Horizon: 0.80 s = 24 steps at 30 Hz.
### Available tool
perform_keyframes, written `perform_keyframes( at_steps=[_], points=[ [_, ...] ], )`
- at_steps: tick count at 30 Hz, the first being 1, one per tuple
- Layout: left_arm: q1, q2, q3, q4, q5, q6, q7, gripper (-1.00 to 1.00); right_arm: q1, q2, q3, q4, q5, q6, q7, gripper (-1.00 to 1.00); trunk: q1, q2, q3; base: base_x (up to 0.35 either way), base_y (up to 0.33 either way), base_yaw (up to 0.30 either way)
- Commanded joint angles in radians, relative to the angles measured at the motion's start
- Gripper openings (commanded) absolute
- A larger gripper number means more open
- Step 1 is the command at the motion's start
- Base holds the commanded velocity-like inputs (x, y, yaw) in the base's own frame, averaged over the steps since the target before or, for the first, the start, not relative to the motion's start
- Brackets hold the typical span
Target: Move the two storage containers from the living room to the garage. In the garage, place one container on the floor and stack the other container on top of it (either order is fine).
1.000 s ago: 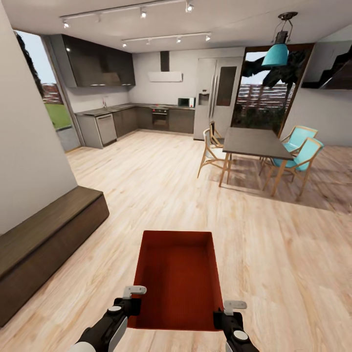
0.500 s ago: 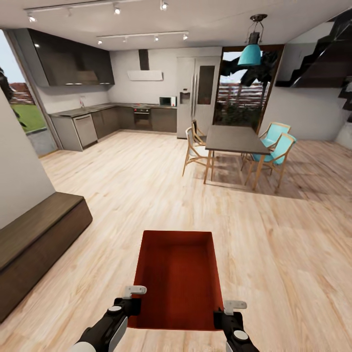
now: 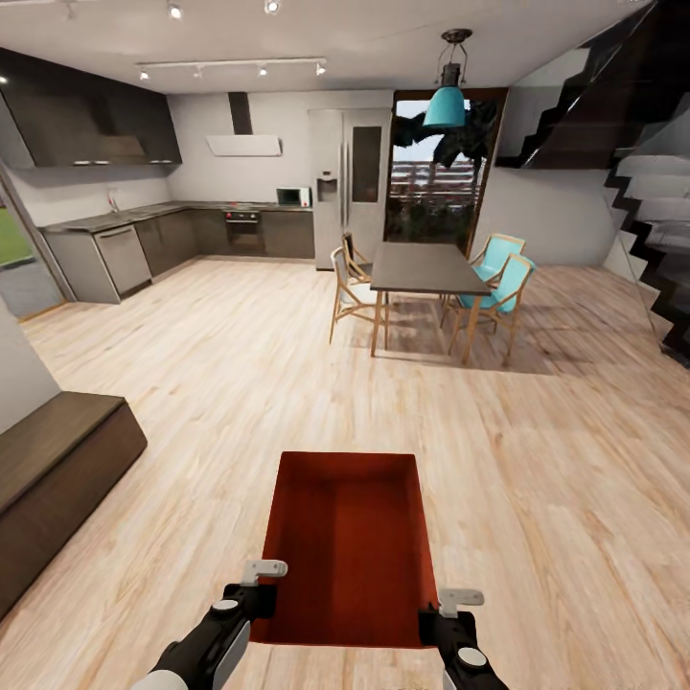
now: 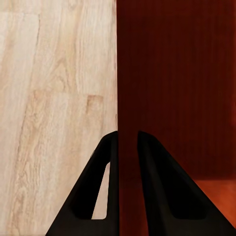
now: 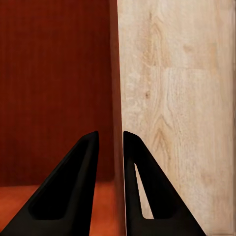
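One orange-red storage container (image 3: pixel 350 537), open-topped with a ribbed bottom, hangs level in front of me above light wood plank flooring. My left gripper (image 3: pixel 257 596) is shut on its left wall near the closest corner. My right gripper (image 3: pixel 443 613) is shut on its right wall. In the left wrist view the left gripper (image 4: pixel 127 133) straddles the thin wall of the container (image 4: pixel 177 73), one finger on each side. The right wrist view shows the right gripper (image 5: pixel 110 132) clamped the same way on the container (image 5: pixel 54 73). The garage is out of view.
A low dark wooden bench (image 3: pixel 57 460) runs along the left. Ahead stands a dining table (image 3: pixel 426 268) with chairs, under a teal lamp. Kitchen counters (image 3: pixel 144 230) and a fridge (image 3: pixel 350 187) line the back wall. A dark staircase (image 3: pixel 652 220) rises at the right.
The camera has swung to the right: bench, kitchen and table have slid left in the picture and the staircase has come into view. The container and both grippers keep the same hold.
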Motion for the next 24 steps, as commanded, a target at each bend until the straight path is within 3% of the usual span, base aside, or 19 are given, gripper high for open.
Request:
perform_keyframes(
  at_steps=[1, 24],
  points=[
    [-0.001, -0.017, -0.010, -0.005, 0.002, 0.006, 0.003, -1.00, 0.000, 0.002, -0.005, 0.004, 0.003, 0.047, 0.000, -1.00, 0.000, -0.001, -0.002, 0.000, 0.000, -0.225],
    [-0.001, -0.017, -0.010, -0.005, 0.002, 0.006, 0.003, -1.00, 0.000, 0.001, -0.005, 0.004, 0.003, 0.047, 0.000, -1.00, 0.000, -0.001, -0.010, 0.000, 0.000, -0.225]
  ],
)
